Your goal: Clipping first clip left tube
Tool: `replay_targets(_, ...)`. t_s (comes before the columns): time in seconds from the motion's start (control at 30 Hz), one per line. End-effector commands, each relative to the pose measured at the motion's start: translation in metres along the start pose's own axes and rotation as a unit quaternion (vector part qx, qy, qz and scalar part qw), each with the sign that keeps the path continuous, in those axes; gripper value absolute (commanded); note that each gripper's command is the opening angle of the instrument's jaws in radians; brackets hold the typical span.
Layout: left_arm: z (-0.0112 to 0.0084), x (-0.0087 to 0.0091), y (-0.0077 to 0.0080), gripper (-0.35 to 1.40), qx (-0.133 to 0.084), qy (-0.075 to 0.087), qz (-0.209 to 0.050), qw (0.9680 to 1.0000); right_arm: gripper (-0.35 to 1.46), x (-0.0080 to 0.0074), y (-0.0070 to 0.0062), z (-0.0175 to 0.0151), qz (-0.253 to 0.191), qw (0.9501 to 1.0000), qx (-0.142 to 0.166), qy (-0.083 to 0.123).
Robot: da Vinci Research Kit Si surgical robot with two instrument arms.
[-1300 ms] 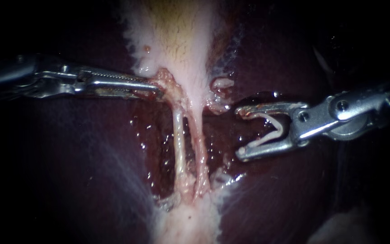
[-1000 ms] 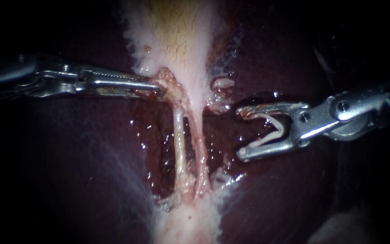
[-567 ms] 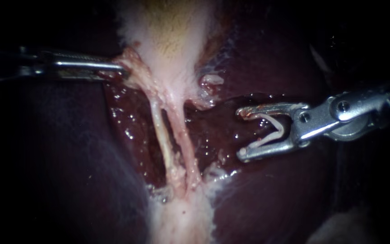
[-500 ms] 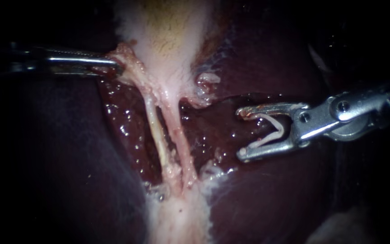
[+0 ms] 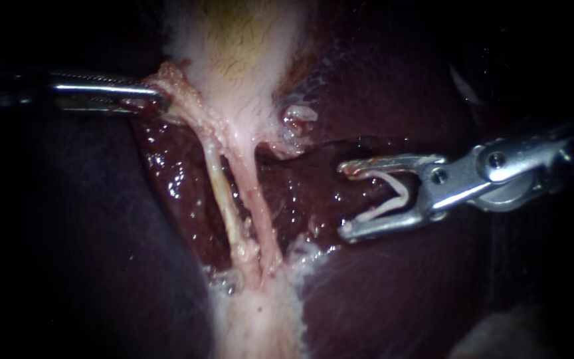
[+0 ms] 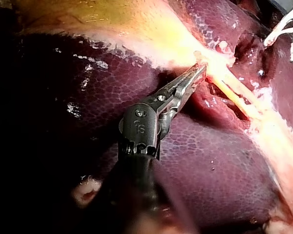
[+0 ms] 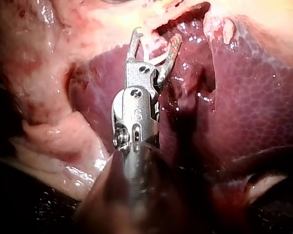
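Gripping a flap (image 5: 167, 83) of pale tissue where the gallbladder (image 5: 240, 53) becomes narrow, the left instrument (image 5: 151, 100) has its jaws closed on this flap from two sides. The flap is stretched toward the view's left edge.

From the flap two tubes run down side by side, a little slanted. The left tube (image 5: 222, 199) is the paler one and lies just beside the right tube (image 5: 255, 199). A thin dark slit shows between them in the upper part, and at the lower end they meet in pale tissue.

On the left of the left tube there is a wet, bare pocket of liver (image 5: 380, 286), free of any tool. On the right of the tubes an open band of liver separates them from the right instrument (image 5: 343, 199). Its jaws stand wide apart with the tips toward the tubes, and they carry an open clip (image 5: 393, 196), one leg against each jaw. The clip is apart from both tubes, and only liver surface lies between.

Both shafts go into darkness at the edges of the endoscope view, so their far parts cannot be seen. Whether there is free room behind the tubes cannot be told. In the left wrist view the jaw tips sink into the tissue and both jaws are mostly visible. In the right wrist view the tubes ahead of the jaws are hard to make out.
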Motion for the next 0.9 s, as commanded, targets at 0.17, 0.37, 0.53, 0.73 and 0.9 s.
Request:
replay_targets(0.17, 0.0002, 0.0001, 0.0005, -0.35, -0.002, -0.001, 0.000, 1.0000, 0.50, 0.0004, -0.0006, 0.0035, 0.000, 0.9999, 0.011, -0.003)
replay_targets(0.37, 0.0006, 0.0001, 0.0008, -0.35, -0.004, -0.001, 0.003, 1.0000, 0.50, 0.0007, -0.0010, 0.0068, 0.017, 0.9998, 0.010, -0.010)
replay_targets(0.53, 0.0008, 0.0001, 0.0010, -0.35, -0.004, -0.001, 0.003, 1.0000, 0.50, 0.0000, -0.0010, 0.0095, 0.019, 0.9995, 0.006, -0.025)
replay_targets(0.73, 0.0009, 0.0002, 0.0013, -0.35, -0.005, -0.001, 0.003, 1.0000, 0.50, -0.0009, -0.0002, 0.0115, 0.023, 0.9992, 0.004, -0.034)
replay_targets(0.9, 0.0009, 0.0003, 0.0017, -0.35, -0.005, -0.001, 0.002, 1.0000, 0.50, -0.0025, 0.0005, 0.0126, 0.029, 0.9988, 0.009, -0.037)
